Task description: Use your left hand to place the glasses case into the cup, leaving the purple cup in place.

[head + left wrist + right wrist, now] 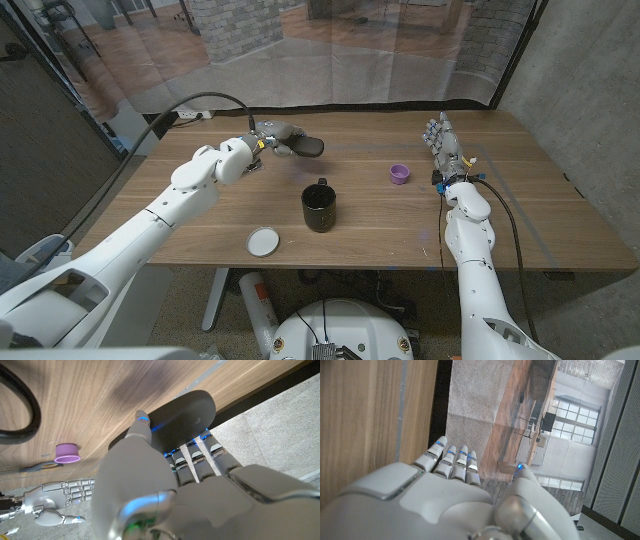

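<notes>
Nearest the head camera, close to the table's (520,215) near edge, lay a white round lid (263,240), with the black cup (319,206) standing just beyond it toward the table's middle. My left robot hand (272,139) held the dark glasses case (305,146) up over the table's far-left part; in the left wrist view the fingers (192,460) ran under the case (182,415) and the thumb pressed on its top. I judged the case to be a rigid, smooth, light shell: unlikely to deform, but liable to slide in a loose pinch. The hold sat at one end, leaving the other end free to go into the cup first. The case hung beyond and slightly left of the cup, apart from it, not yet over its mouth. Whether its length would fit in fully, I could not tell. The purple cup (400,174) stood right of the black cup, well apart, and needed no contact. My right robot hand (440,140) stood on edge near the far-right part of the table, fingers straight and together, holding nothing.
</notes>
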